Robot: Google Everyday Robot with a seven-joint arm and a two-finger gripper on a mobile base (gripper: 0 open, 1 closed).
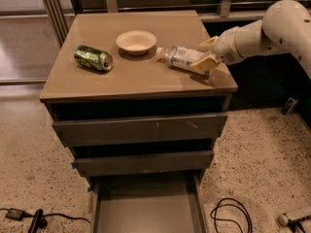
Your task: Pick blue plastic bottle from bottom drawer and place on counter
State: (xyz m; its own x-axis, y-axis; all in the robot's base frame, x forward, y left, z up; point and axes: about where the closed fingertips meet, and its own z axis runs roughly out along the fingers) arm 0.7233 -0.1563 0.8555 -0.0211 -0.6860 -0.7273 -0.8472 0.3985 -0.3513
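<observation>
The blue plastic bottle [181, 58] lies on its side, clear with a pale label and its white cap pointing left toward the bowl. It is at the right part of the tan counter [141, 76], low over or resting on its surface. My gripper [206, 55] reaches in from the right on the white arm and is shut on the bottle's base end. Below, the bottom drawer [146, 210] is pulled out, with only its bare grey floor showing.
A green can [93, 58] lies on its side at the counter's left. A cream bowl [136, 41] stands at the back centre. Two shut drawers with scuffed fronts sit above the open one. Cables [231, 212] lie on the speckled floor.
</observation>
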